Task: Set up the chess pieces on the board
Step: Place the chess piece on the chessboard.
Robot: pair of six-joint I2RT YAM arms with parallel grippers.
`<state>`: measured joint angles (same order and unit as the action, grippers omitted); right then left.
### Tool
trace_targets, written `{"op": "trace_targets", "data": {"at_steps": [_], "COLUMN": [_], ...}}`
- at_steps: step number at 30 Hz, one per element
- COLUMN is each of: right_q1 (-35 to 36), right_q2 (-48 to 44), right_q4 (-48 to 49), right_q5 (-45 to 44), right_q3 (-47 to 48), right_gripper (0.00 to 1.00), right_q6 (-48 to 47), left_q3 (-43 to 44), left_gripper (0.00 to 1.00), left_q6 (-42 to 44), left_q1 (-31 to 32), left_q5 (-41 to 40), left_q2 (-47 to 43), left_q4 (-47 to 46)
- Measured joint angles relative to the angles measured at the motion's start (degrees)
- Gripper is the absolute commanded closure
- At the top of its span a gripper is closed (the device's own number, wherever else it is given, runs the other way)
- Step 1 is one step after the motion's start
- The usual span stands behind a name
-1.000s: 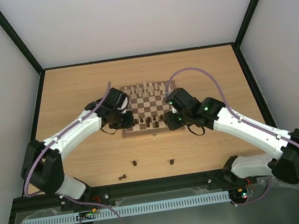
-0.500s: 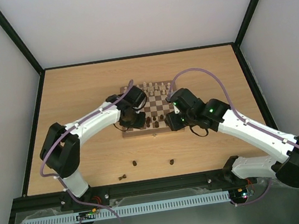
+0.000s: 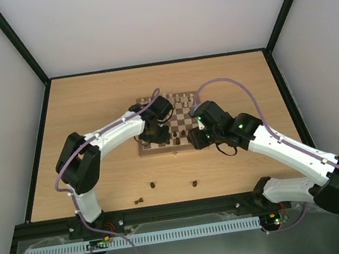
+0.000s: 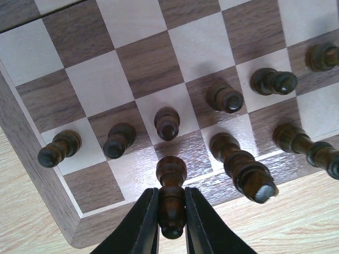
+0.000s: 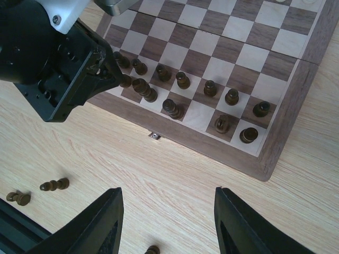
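The left hand (image 4: 172,200) is pinched narrow around a dark chess piece (image 4: 171,177), gripping its stem. The piece's long axis runs in line with the fingers. What looks like its broad base points away from the wrist and down at the board (image 4: 36,177), though the steep angle makes it hard to be sure which end is which. It hangs over the rank nearest the robot, close to the board's left corner, just behind the row of dark pawns (image 4: 167,123).

The coming move turns on what lies under that base. The back-rank squares on the corner side of the held piece are bare, and a taller dark piece (image 4: 244,172) stands just beside it on the other side. From this view I judge the piece to be roughly upright, so it needs lowering rather than turning, with care taken not to brush the tall neighbour.

The right hand (image 5: 169,222) is spread wide and holds nothing. It hovers over the table (image 5: 175,174) by the board's near edge, so the left arm is plainly the nearer one for this placement. Loose dark pieces (image 3: 153,184) lie on the table, well apart from the board.
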<state>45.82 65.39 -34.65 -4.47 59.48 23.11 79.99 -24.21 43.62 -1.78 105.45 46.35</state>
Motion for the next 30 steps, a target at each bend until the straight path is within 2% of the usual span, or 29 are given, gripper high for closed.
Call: {"op": "trace_targets", "data": {"at_steps": [22, 30], "right_q1": [0.0, 0.0], "right_q2": [-0.04, -0.04], "right_q4": [0.13, 0.22], "right_q5": [0.24, 0.24], "right_q3": [-0.22, -0.31], "right_gripper": [0.51, 0.51], "right_q6": [-0.2, -0.22], "left_q3": [1.95, 1.99], "left_gripper": [0.84, 0.79], "left_q6": [0.96, 1.31], "left_q1": [0.76, 0.83], "left_q5": [-1.44, -1.25], "left_q2": [3.41, 3.43], "left_q4": [1.7, 1.66]}}
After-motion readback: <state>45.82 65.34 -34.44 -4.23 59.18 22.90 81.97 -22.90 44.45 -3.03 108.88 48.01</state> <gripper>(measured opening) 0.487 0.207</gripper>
